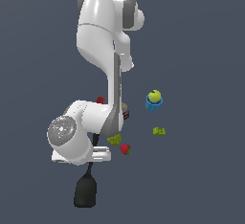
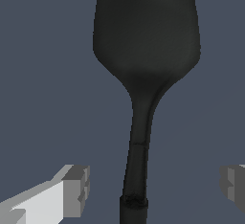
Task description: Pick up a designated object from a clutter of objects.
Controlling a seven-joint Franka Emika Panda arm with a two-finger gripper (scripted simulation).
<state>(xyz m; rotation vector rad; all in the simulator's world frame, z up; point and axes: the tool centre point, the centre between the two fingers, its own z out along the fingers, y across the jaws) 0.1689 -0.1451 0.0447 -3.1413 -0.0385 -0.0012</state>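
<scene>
The black spatula point(image 2: 143, 41) lies flat on the dark floor, its broad rounded blade away from the wrist and its thin handle point(image 2: 136, 170) running between my fingers. My gripper point(image 2: 154, 187) is open, one finger point(image 2: 74, 189) on each side of the handle, not touching it. In the exterior view the spatula's blade point(image 1: 86, 192) sticks out below the arm's wrist point(image 1: 72, 139), which hides part of the handle.
Beside the arm lie a green pear point(image 1: 114, 140) and a strawberry point(image 1: 125, 149). A yellow-green block point(image 1: 159, 131) and a blue cup with a green apple point(image 1: 154, 101) are further toward the exterior view's right. A red tool point(image 1: 100, 100) and a jar point(image 1: 125, 110) peek from behind the arm.
</scene>
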